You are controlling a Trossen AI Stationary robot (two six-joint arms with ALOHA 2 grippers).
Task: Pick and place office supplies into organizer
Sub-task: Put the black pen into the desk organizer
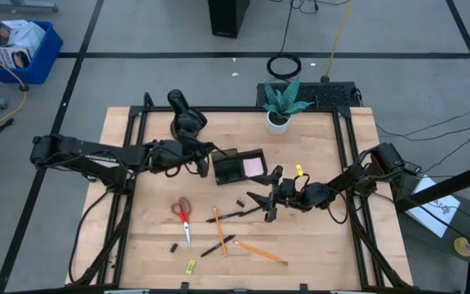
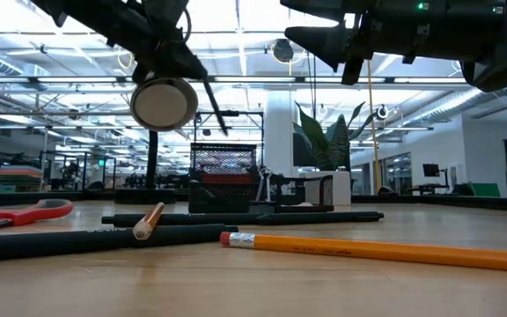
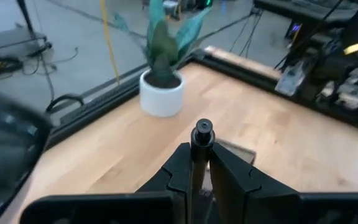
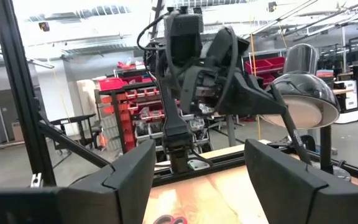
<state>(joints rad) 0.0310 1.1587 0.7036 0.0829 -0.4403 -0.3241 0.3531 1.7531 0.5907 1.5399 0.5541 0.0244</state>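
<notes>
**Watching a pen carried toward the organizer**

Holding my attention is the left gripper (image 3: 199,163): its fingers are pinched on a black pen (image 3: 201,140), which stands up between them in the left wrist view. From above, that gripper (image 1: 205,158) hangs just at 9 o'clock of the organizer (image 1: 239,167), whose pink sticky-note pad (image 1: 254,166) already lies inside. The right gripper (image 1: 261,198) waits with fingers spread wide, raised over the table at about 5 o'clock of the organizer.

My worry is the drop. The pen is gripped near one end, so I judge it could swing or slip and strike the tray's rim, tipping out onto the table. The lamp (image 1: 183,107) stands close at 11 o'clock of the gripper and could be clipped by the arm.

Left on the table: scissors (image 1: 184,217), orange pencils (image 1: 258,251), two more pens, a clip (image 1: 173,247) and the yellow-green piece (image 1: 191,265), all toward 6 o'clock.
</notes>
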